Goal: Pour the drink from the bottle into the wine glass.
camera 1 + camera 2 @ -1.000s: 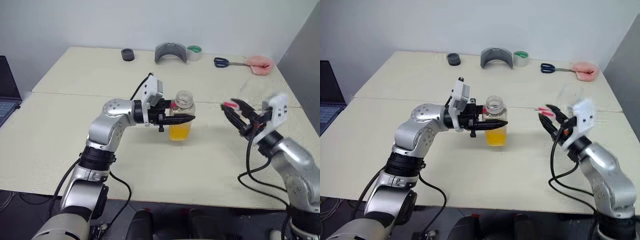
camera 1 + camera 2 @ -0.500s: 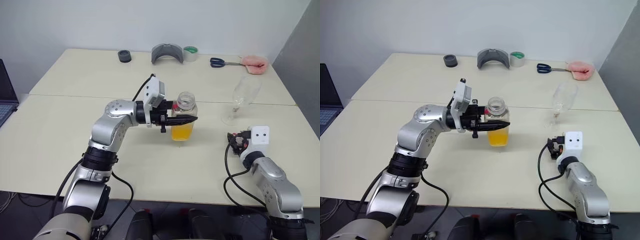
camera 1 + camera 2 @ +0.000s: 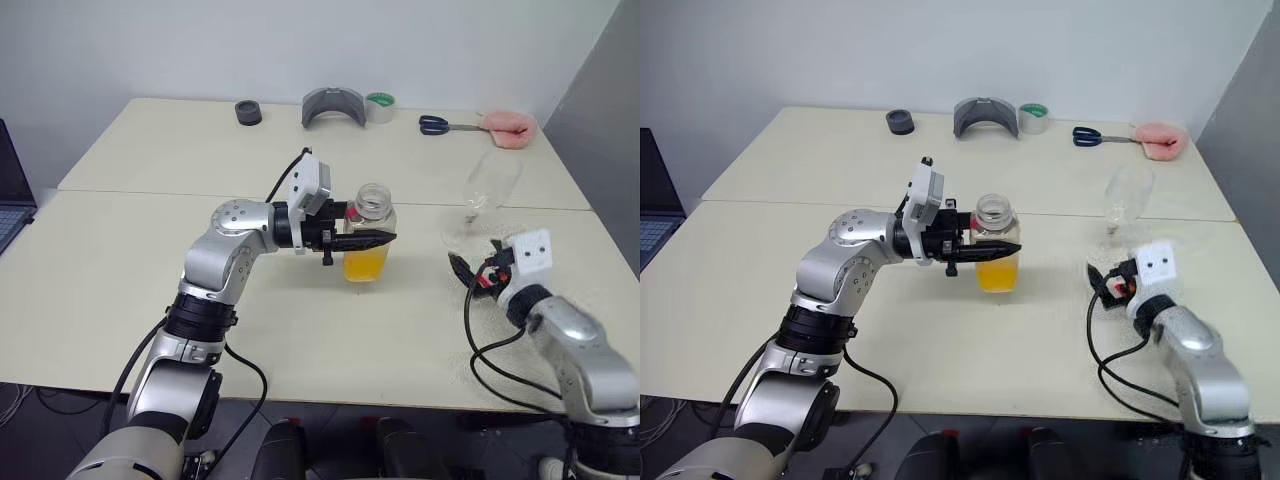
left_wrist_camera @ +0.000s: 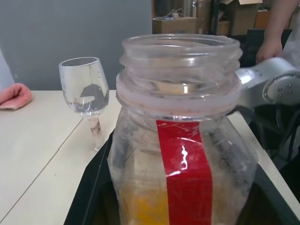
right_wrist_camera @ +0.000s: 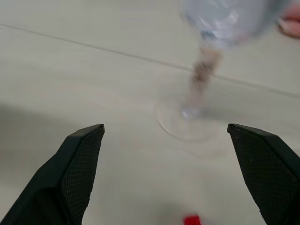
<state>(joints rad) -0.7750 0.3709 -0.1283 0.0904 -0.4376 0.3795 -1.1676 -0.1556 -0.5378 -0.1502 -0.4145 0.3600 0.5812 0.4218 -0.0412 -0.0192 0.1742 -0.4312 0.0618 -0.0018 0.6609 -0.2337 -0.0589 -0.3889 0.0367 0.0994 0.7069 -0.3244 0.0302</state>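
Observation:
My left gripper (image 3: 372,240) is shut on the bottle (image 3: 369,222) and holds it upright above the middle of the table. The bottle's mouth is uncapped, and the orange drink (image 3: 362,266) fills its lower part. Up close, the bottle (image 4: 183,154) shows its red label strip (image 4: 185,173). The wine glass (image 3: 489,184) stands upright to the right with nothing in it. My right gripper (image 3: 468,268) hovers low just in front of the glass's foot (image 5: 187,123). It is open, with its fingers (image 5: 82,161) spread wide and nothing between them.
Along the far edge lie a black ring (image 3: 246,112), a grey curved piece (image 3: 335,105), a tape roll (image 3: 379,104), scissors (image 3: 444,125) and a pink cloth (image 3: 508,125). A laptop (image 3: 10,195) sits at the left edge. A person's arm (image 4: 276,28) shows beyond the table.
My right gripper sank from in front of the glass towards the table, then came in beside the glass's foot, and its fingers spread wide. The left gripper and the bottle kept still.

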